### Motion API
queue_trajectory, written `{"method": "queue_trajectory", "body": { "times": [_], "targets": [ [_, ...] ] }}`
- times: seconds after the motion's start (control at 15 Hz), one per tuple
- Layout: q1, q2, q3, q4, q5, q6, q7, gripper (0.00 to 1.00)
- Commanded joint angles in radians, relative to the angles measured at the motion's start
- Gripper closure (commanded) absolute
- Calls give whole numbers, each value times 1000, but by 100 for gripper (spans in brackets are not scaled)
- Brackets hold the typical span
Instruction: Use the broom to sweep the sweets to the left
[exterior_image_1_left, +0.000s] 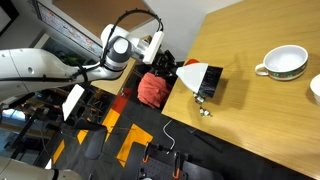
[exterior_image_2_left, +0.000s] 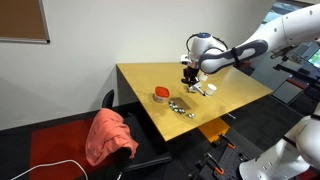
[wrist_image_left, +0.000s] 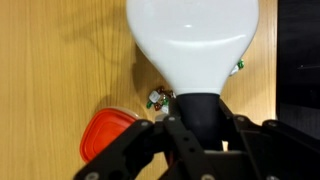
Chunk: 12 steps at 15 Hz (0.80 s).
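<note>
Wooden table (exterior_image_1_left: 255, 105), and near its edge the gripper (wrist_image_left: 196, 122) is clamped tight around the broom (wrist_image_left: 195, 40) handle. A red dish (wrist_image_left: 104, 136) sits close by. A few sweets (wrist_image_left: 157, 99) lie below the raised broom, so I'd say mid-carry. Next up is carrying the broom away from the sweets, further over the table.

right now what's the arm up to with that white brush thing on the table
The robot arm's end effector grips a small white broom by its dark handle, with the bristle end held up above the wooden table. Small wrapped sweets lie scattered near the table edge, close to a red dish. In the wrist view a couple sit below the broom. They are not yet gathered to one side.
</note>
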<state>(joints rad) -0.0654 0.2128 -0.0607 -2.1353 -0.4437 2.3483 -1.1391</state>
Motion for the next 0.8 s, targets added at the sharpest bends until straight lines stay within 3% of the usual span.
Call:
{"method": "queue_trajectory", "body": {
  "times": [0.0,0.33,0.73],
  "targets": [
    [-11,-21,-44,-14,-91,-53,105,87],
    [-60,61,-110,-8,-194,-21,212,87],
    [-123,213,-134,27,-208,37,289,87]
  ]
}}
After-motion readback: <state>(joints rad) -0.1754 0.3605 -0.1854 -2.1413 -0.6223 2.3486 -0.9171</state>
